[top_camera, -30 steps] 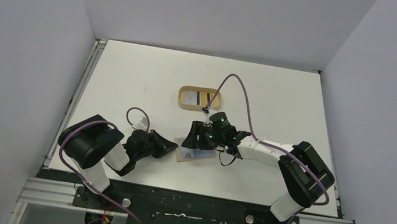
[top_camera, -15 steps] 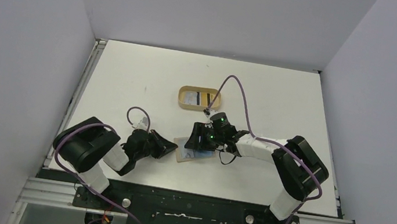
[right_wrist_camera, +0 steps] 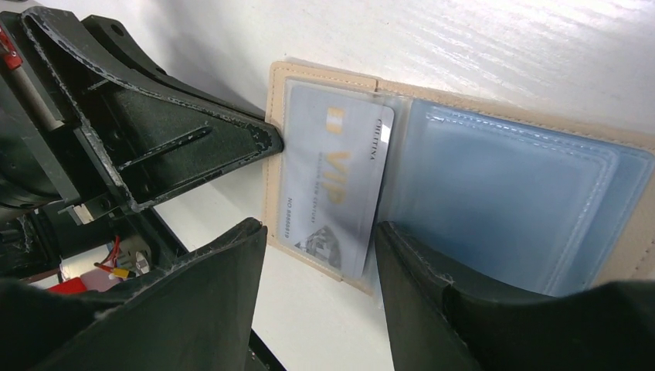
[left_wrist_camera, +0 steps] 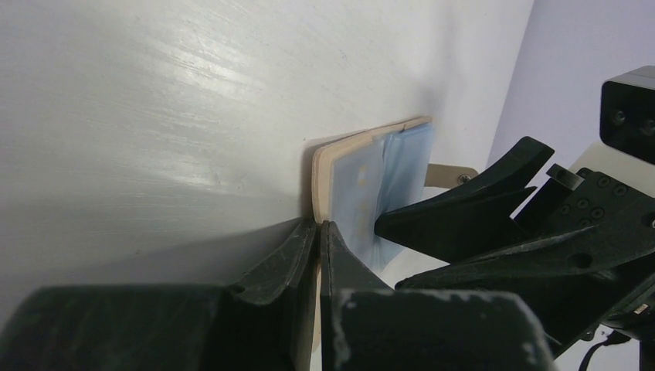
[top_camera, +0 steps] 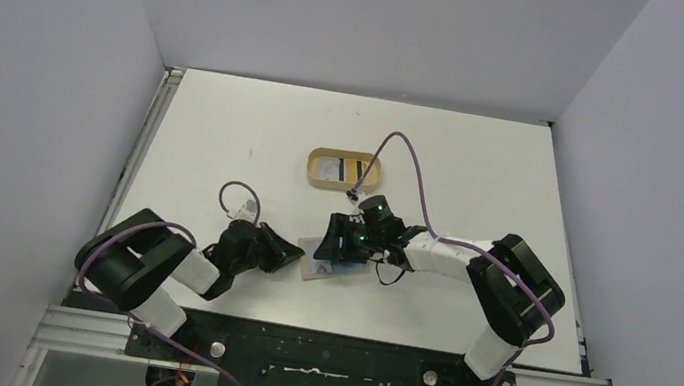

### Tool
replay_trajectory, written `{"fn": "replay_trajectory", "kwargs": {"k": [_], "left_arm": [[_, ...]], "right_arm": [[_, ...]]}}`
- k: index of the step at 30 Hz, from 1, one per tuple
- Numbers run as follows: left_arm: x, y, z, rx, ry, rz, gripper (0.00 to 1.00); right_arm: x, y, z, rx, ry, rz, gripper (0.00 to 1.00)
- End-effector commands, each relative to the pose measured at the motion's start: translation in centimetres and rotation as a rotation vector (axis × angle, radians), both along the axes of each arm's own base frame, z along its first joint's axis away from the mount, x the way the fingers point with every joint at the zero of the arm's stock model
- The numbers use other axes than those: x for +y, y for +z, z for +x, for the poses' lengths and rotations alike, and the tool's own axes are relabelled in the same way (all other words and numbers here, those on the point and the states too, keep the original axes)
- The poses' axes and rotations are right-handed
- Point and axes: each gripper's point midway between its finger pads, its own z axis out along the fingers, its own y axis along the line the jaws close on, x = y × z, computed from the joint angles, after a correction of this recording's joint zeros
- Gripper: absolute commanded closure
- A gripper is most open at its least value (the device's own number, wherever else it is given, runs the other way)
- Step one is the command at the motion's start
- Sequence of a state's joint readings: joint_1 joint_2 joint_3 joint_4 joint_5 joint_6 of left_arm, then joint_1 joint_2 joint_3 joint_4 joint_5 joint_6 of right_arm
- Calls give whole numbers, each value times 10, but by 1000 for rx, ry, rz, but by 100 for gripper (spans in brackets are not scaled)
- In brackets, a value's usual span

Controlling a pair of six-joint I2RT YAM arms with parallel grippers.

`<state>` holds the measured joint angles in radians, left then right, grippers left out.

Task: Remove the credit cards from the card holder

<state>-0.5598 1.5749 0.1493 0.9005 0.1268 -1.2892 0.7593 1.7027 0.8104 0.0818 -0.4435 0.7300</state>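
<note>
The tan card holder (top_camera: 324, 264) lies open on the table near the front, its clear blue-tinted sleeves (right_wrist_camera: 510, 201) facing up. A light blue card (right_wrist_camera: 334, 179) printed "VIP" sits in the left sleeve. My left gripper (left_wrist_camera: 319, 232) is shut on the holder's tan left edge (left_wrist_camera: 323, 174); it also shows in the top view (top_camera: 294, 255). My right gripper (right_wrist_camera: 320, 232) is open, low over the holder, one finger on each side of the blue card's near end. It hides most of the holder in the top view (top_camera: 339, 245). No yellow-orange card shows in the holder.
An oval tan tray (top_camera: 315, 157) stands behind the holder at mid-table, with a white card and a striped card inside. The two grippers face each other, fingertips a few centimetres apart. A purple cable (top_camera: 414, 158) arches over the right arm.
The left arm's elbow has swung left and lower while its gripper stayed at the holder's edge. The right gripper has shifted slightly left over the holder.
</note>
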Motion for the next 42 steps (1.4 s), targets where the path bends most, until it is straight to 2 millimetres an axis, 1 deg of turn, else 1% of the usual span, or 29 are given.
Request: {"fn": "replay_trajectory", "kwargs": {"k": [1,5,9,12,15,17,20,22,25,27,31,37,42], "left_arm": [[17,-21,-8,56,-9,150,100],[27,-18,-9,60,-19,262,100],[43,-14,-11,74,-25,390,100],[46,-13,-12,73,-39,419,100],[47,-18,-14,98,-59,448,100],[47,-23,-16,113,-68,460,100],[47,-30,-19,133,-83,482,100],[48,-33,-19,139,-92,493,100],[48,-33,-19,142,-95,505,100],[50,-33,-20,143,-97,514,100],[53,-35,-23,150,-103,530,100],[56,-36,-25,155,-109,546,100],[55,-37,-25,160,-111,546,100]], "right_arm": [[10,11,1,-12,12,45,45],[10,23,4,-45,9,58,44],[11,24,6,-53,13,61,44],[17,27,8,-52,15,89,44],[24,31,8,-53,22,122,44],[31,38,8,-56,38,164,44],[45,54,5,-62,77,253,44],[49,56,4,-48,91,275,44],[47,48,5,-31,82,249,44],[43,38,5,-17,71,210,44],[33,25,4,-2,48,157,44],[24,17,5,-10,35,93,44],[23,8,3,0,41,63,44]]}}
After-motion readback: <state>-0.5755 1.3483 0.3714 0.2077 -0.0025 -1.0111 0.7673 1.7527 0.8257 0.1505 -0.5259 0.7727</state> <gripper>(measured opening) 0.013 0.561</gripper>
